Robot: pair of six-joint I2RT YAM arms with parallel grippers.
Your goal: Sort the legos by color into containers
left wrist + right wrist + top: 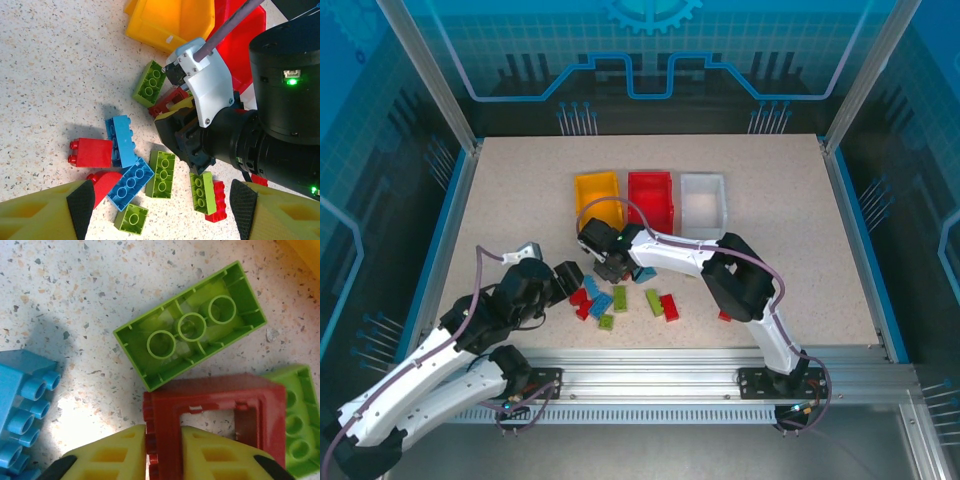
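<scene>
While the right tool (162, 442) clenches one wall of a red brick (210, 390) lying on the bench (500, 200), the red bin (651, 180) stands just beyond, slightly rightward; left tool (162, 200) hangs released.

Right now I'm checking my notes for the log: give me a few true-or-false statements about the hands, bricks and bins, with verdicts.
1. The right hand grips a red brick. True.
2. The left hand is shut on a blue brick. False: it is open and holds nothing.
3. The lime green brick beside that red brick lies studs up. False: its hollow underside faces up.
4. In the top view the yellow-orange bin, red bin and white bin stand in a row, in that order from the left. True.
</scene>
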